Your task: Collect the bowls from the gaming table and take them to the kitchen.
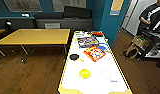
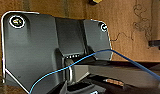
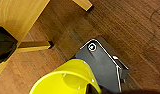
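Close by the right wrist, a yellow-green bowl [image 3: 68, 80] hangs over the wood floor [image 3: 126, 30] with its mouth showing. Whether the right gripper is clamped on it cannot be told, and the left gripper's state cannot be told either.

Ahead, the gaming table [image 1: 96, 86] runs lengthwise away from the robot. On its near end a yellow bowl [image 1: 84, 73] sits upright, mouth up. Being round, it has no long axis.

The step looks like collecting. The next move calls for closing in on the near end and reaching down over a rim.

Farther along lie game boxes [image 1: 94, 53]. Beyond are a wooden table [image 1: 36, 36] and a person [image 1: 152, 15].
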You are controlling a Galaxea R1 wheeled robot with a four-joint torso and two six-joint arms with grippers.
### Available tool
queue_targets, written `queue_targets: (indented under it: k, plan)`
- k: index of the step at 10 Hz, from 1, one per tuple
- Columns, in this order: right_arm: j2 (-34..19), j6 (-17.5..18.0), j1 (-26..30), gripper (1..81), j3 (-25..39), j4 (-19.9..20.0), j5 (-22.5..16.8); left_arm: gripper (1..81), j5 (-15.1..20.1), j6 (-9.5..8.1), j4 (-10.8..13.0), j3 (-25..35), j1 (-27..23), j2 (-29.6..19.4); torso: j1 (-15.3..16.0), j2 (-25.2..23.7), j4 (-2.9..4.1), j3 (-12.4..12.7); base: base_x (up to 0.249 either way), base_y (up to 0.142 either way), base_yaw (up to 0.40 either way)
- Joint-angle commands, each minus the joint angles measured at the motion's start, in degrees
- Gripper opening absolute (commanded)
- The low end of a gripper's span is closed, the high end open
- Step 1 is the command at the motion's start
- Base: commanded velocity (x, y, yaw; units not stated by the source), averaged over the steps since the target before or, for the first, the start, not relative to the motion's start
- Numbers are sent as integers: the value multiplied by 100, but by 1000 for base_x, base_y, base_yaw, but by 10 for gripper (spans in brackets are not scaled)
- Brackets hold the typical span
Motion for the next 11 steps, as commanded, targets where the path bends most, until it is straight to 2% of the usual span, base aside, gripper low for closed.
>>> queue_targets:
  k: [1,3,7,8,10,11]
  plan:
    - [1053,-59,-935,10,-1018,-1381,781,811,315,-185,-42,2317,-584,-1882,0,0,0,0,0,0,0]
    - [1714,-59,-1111,10,-1732,-1505,781,811,324,-237,-68,2952,-926,-2499,0,0,0,0,0,0,0]
    - [2892,-59,-1384,10,-2989,-1830,790,811,350,-835,-86,3911,-1788,-3423,-4,0,0,2,0,0,0]
    - [3155,-59,-1402,10,-3253,-1875,789,811,385,-1107,-95,4043,-2043,-3538,-4,0,0,2,0,0,0]
    - [3569,-59,-1428,10,-3693,-1892,781,811,429,-1818,-104,4132,-2579,-3740,-6,0,0,2,0,0,0]
    - [3719,-59,-1428,10,-3860,-1892,781,811,587,-2056,-95,4175,-2808,-3811,-6,0,0,2,0,0,0]
